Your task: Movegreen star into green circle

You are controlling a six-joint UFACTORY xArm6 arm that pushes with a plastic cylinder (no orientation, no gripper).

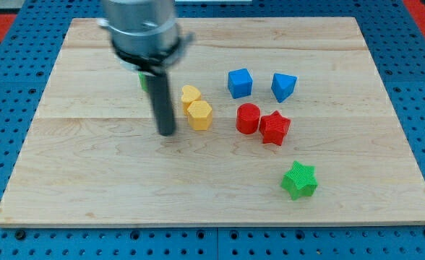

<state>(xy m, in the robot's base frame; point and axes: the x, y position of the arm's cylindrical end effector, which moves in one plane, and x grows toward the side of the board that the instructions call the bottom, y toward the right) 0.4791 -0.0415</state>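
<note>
Touching nothing, my tip [167,132] rests left of the yellow blocks [196,107]; red blocks [262,123] lie between these and the green star [299,180].

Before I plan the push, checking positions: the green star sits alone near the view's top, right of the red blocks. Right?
Not quite. The camera view shows the green star alone near the view's bottom, not the top. It is right of the red blocks.

Mid-worktop [89,180]: two touching yellow blocks [196,106]; a red cylinder [247,118] touching a red star [275,128]; two blue blocks [259,84] nearer the top edge.
</note>
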